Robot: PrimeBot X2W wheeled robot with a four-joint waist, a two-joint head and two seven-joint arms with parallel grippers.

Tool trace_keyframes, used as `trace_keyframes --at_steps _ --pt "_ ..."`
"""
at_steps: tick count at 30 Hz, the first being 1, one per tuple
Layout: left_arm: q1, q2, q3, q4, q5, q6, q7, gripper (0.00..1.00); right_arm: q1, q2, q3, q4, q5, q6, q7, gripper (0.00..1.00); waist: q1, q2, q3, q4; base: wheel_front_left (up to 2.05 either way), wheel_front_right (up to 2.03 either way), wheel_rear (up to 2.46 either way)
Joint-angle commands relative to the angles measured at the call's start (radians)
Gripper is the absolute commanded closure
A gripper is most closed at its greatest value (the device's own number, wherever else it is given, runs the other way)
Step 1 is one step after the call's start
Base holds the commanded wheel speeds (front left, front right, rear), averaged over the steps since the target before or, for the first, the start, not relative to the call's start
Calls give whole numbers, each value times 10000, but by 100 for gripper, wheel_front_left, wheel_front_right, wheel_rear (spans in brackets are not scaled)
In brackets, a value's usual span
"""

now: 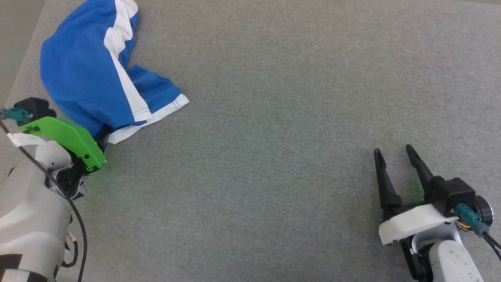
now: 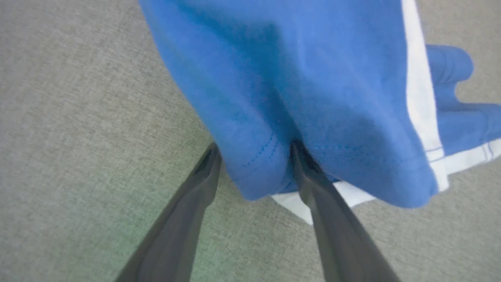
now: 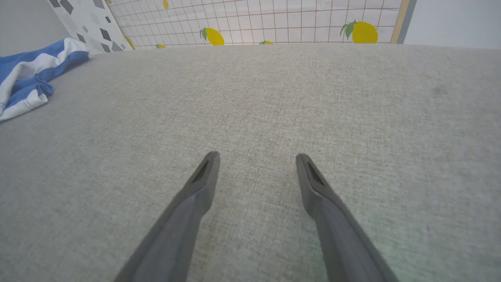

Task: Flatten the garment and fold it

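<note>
**Blue shorts bunched near surface's left edge**

The garment (image 1: 86, 74) sits crumpled on the grey surface (image 1: 274, 164), a white stripe showing. The left gripper (image 2: 254, 152) meets its hem, fingers apart, a fold of blue cloth between them. The right gripper (image 1: 393, 149) hovers well apart, fingers spread wide.
</note>
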Motion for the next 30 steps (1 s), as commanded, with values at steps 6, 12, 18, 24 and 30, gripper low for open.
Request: trace_keyframes --at_steps 6,12,18,24,30 --pt "-189 260 -401 -304 -284 -38 -1405 100 -243 -6 -17 111 42 -15 -89 0 -1 0 -182 -14 0 0 0" --pt "-1154 319 -669 -1031 -81 -38 -3372 100 -126 -6 75 547 391 -15 -288 0 -1 0 -973 14 0 0 0" --pt "-2040 205 -1239 -2884 -434 -38 -4199 100 13 -6 364 1051 926 -15 -504 0 -1 0 -2012 -305 0 0 0" --pt "-2136 108 -1829 -5369 -1461 -38 -3922 100 236 -6 419 1398 1334 -15 -672 0 -1 0 -2712 -993 0 0 0" --pt "-1125 -65 -2672 -7036 -1960 -25 -3214 100 455 -6 433 1565 1671 -15 -749 0 -1 0 -2835 -1590 0 0 0"
